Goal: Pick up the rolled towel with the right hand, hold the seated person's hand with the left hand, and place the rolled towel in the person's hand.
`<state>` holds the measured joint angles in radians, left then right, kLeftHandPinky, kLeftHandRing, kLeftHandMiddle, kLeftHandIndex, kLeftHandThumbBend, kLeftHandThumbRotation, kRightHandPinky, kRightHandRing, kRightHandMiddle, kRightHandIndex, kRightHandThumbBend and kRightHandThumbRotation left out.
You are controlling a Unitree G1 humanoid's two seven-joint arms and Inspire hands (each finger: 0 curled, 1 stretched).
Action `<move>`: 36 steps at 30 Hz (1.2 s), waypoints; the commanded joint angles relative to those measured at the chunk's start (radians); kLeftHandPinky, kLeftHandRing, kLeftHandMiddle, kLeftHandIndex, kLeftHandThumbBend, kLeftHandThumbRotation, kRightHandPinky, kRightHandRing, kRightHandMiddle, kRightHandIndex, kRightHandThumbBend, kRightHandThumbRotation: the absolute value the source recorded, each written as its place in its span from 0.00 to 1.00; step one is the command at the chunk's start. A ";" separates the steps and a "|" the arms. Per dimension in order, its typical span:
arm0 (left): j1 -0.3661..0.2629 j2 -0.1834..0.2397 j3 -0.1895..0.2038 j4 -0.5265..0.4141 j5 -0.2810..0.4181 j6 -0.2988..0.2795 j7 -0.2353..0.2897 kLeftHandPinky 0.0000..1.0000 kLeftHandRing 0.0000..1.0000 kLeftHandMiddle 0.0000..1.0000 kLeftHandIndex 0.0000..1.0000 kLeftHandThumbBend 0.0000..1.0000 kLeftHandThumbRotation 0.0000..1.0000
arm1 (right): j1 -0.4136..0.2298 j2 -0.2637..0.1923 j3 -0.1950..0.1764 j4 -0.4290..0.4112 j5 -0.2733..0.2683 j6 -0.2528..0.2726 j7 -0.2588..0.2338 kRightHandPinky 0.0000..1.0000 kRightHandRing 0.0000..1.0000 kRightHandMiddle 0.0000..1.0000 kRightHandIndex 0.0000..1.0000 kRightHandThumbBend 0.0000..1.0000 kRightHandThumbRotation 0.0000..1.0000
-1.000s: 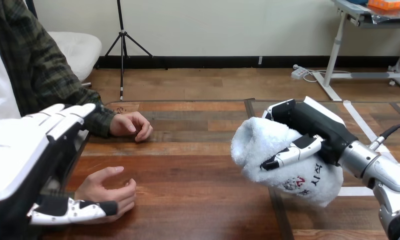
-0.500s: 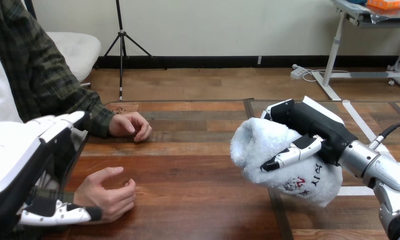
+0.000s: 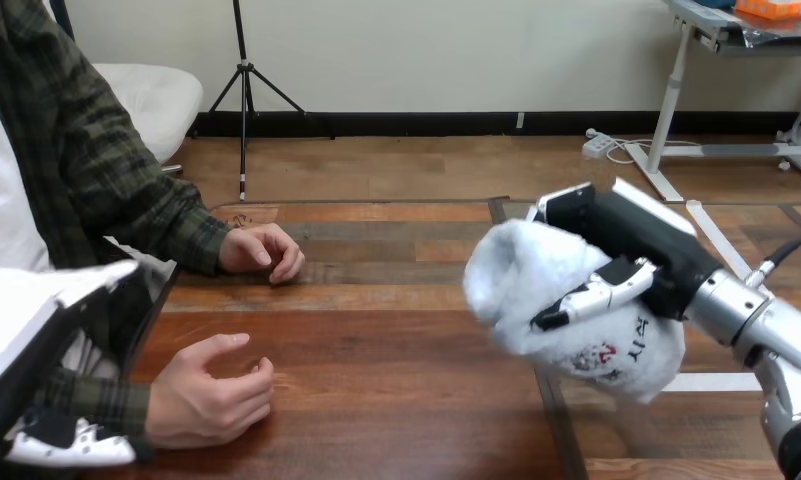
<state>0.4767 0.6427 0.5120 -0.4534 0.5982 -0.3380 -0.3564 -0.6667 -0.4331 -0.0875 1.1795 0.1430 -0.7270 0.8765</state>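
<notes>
1. Right hand (image 3: 631, 255) — fingers (image 3: 588, 300) wrapped round the rolled towel (image 3: 521, 275), clamped on it, apparently clear of the table (image 3: 396, 400).
2. Rolled towel — long axis slants from upper left to lower right in the head view, with the blunt upper end facing leftward.
3. Person's hand at the lower left (image 3: 211, 398) — loosely cupped on the wood, well apart from the towel, leftward and slightly nearer the robot.
4. Left hand (image 3: 16, 330) — at that hand's sleeve (image 3: 101, 400); whether it grips cannot be told. Delivery likely needs a leftward carry.
</notes>
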 commanded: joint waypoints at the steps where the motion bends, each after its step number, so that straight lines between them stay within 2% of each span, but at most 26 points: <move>1: -0.057 0.054 -0.021 0.072 0.015 -0.013 0.024 0.76 0.83 0.85 0.87 1.00 0.30 | -0.037 0.000 -0.044 -0.100 0.057 0.019 0.021 0.14 0.19 0.26 0.31 0.78 0.00; 3: -0.062 0.063 -0.028 0.087 0.021 -0.011 0.021 0.77 0.83 0.85 0.87 1.00 0.29 | -0.031 -0.003 -0.045 -0.118 0.061 0.028 0.022 0.14 0.20 0.27 0.31 0.79 0.00; 6: -0.074 0.077 -0.040 0.132 0.039 -0.032 0.045 0.77 0.83 0.84 0.86 1.00 0.29 | -0.020 -0.008 -0.046 -0.148 0.064 0.026 0.017 0.14 0.20 0.26 0.31 0.80 0.00; 9: -0.088 0.090 -0.054 0.169 0.028 -0.035 0.040 0.77 0.83 0.84 0.85 1.00 0.28 | -0.005 -0.010 -0.047 -0.197 0.077 0.053 0.022 0.14 0.20 0.26 0.31 0.81 0.00; 12: -0.105 0.115 -0.071 0.229 0.051 -0.073 0.079 0.76 0.82 0.83 0.84 1.00 0.28 | 0.012 -0.012 -0.050 -0.241 0.090 0.079 0.021 0.14 0.20 0.26 0.30 0.82 0.00; 15: -0.116 0.136 -0.087 0.254 0.052 -0.058 0.051 0.76 0.82 0.83 0.84 1.00 0.27 | 0.033 -0.017 -0.048 -0.296 0.100 0.103 0.019 0.14 0.20 0.26 0.30 0.83 0.00; 19: -0.138 0.163 -0.113 0.333 0.078 -0.098 0.100 0.76 0.82 0.83 0.83 1.00 0.28 | 0.063 -0.024 -0.048 -0.384 0.120 0.157 0.021 0.14 0.20 0.26 0.30 0.83 0.00; 24: -0.162 0.191 -0.141 0.399 0.087 -0.120 0.111 0.76 0.82 0.83 0.83 1.00 0.29 | 0.094 -0.031 -0.052 -0.469 0.139 0.197 0.021 0.14 0.20 0.26 0.29 0.83 0.00; 25: -0.172 0.197 -0.151 0.422 0.100 -0.136 0.132 0.76 0.82 0.83 0.83 1.00 0.29 | 0.102 -0.032 -0.054 -0.491 0.148 0.207 0.024 0.14 0.20 0.26 0.29 0.83 0.00; 27: -0.184 0.204 -0.163 0.447 0.115 -0.156 0.161 0.74 0.80 0.82 0.82 1.00 0.30 | 0.112 -0.035 -0.057 -0.519 0.159 0.225 0.027 0.14 0.20 0.26 0.29 0.83 0.00; 36: -0.232 0.214 -0.219 0.536 0.127 -0.163 0.180 0.71 0.79 0.80 0.81 1.00 0.30 | 0.152 -0.048 -0.069 -0.638 0.215 0.291 0.051 0.14 0.19 0.26 0.30 0.81 0.00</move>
<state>0.3438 0.7970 0.3386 0.0236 0.7181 -0.4839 -0.2224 -0.4884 -0.4424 -0.1005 0.6876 0.2855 -0.4711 0.9192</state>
